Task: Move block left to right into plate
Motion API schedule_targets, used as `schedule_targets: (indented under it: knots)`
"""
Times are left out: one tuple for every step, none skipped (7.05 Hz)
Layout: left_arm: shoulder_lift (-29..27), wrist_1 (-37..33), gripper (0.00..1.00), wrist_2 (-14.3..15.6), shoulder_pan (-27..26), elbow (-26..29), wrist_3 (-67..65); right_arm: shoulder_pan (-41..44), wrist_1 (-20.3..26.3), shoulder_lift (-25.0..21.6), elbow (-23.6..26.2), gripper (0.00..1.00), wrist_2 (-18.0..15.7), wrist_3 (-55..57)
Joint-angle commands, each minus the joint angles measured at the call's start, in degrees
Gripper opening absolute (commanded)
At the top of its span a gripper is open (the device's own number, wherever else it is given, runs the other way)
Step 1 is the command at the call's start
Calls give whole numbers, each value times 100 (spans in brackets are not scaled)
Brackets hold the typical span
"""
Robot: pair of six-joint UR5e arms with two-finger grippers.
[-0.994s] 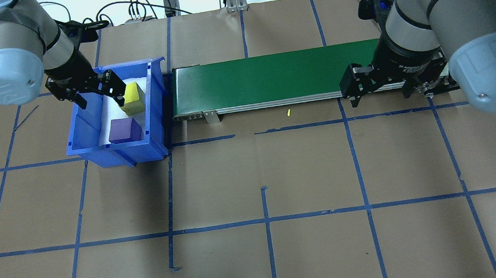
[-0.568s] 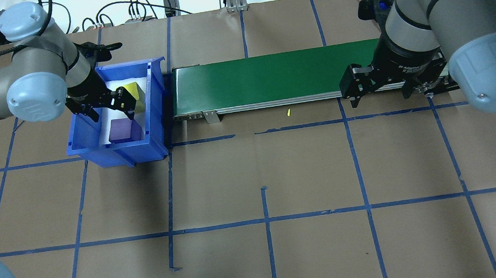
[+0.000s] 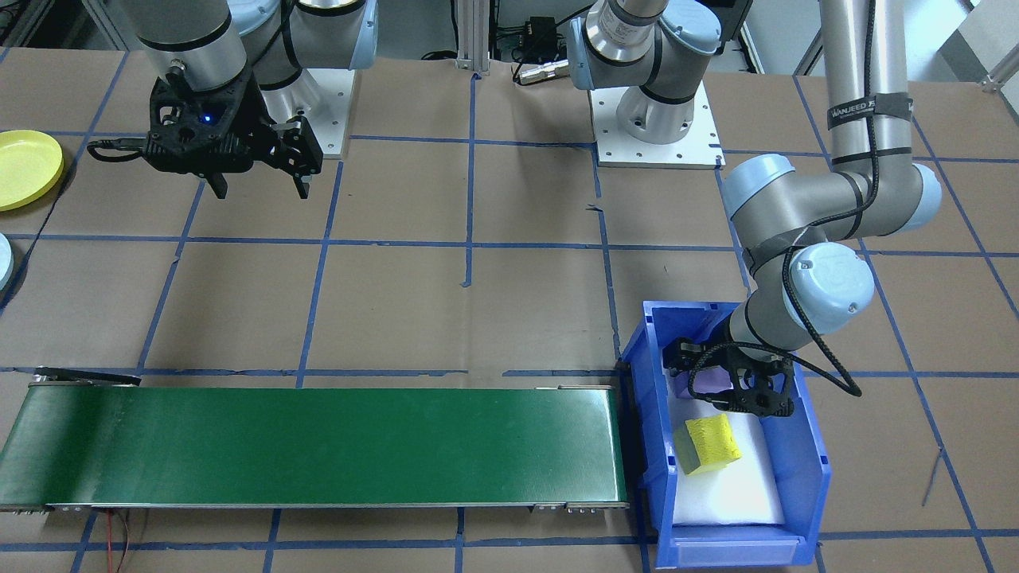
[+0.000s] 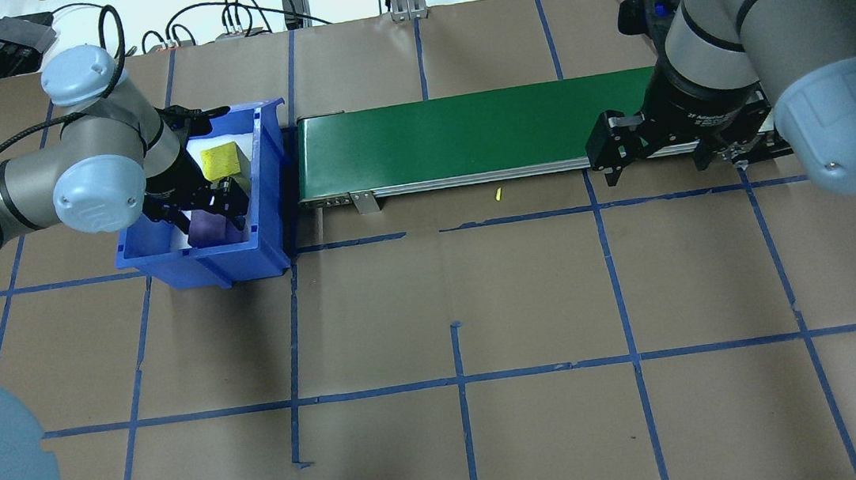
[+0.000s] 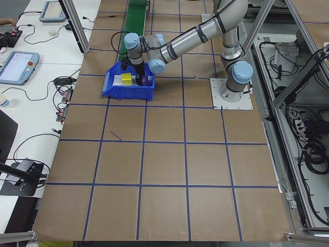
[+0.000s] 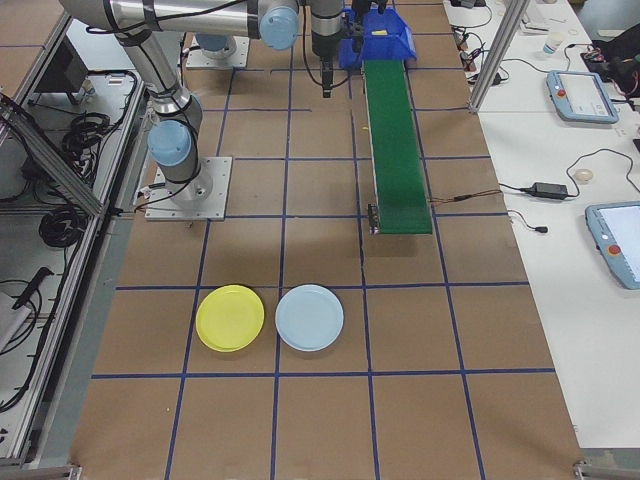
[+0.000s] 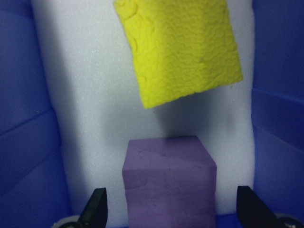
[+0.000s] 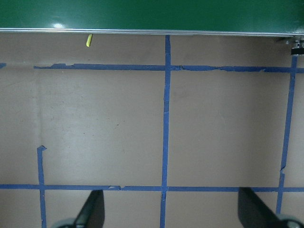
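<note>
A purple block (image 7: pixel 168 180) and a yellow block (image 7: pixel 178 47) lie on white foam inside the blue bin (image 4: pixel 238 252). My left gripper (image 7: pixel 172 211) is down in the bin, open, one finger on each side of the purple block (image 4: pixel 206 230) without closing on it. The yellow block (image 4: pixel 220 161) sits free farther along the bin. My right gripper (image 4: pixel 659 164) hangs open and empty beside the right end of the green conveyor (image 4: pixel 464 133). A yellow plate (image 6: pixel 230 318) and a light blue plate (image 6: pixel 309 317) lie on the table beyond that end.
The conveyor (image 3: pixel 318 446) runs from the bin (image 3: pixel 732 549) toward the right arm's side. A small yellow scrap (image 4: pixel 497 194) lies in front of the belt. Brown paper with blue tape lines covers the table. The yellow plate (image 3: pixel 24 157) is near the table's edge.
My left gripper has come almost straight down around the purple block. The right arm has not moved.
</note>
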Motion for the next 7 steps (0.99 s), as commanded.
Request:
schedule_targets:
  knots:
    - [5,136,31,-45,0,46,23,0,-2,0,0,100,6,0]
    - [119,6,31,24,-9,187,-30,0,-2,0,0,100,6,0]
    - [303,-457,31,16,-9,466,-196,0,-2,0,0,100,6,0]
    - [409,-1088,31,-10,-35,1000,-397,0,-2,0,0,100,6,0]
    - [480,-1303,31,-19,-96,1423,-547,0,-2,0,0,100,6,0]
    - [524,-1366,33,-71,-297,1714,-923,0,-2,0,0,100,6,0]
    - [472,-1349,33,-80,-777,1935,-1231,0,-2,0,0,100,6,0]
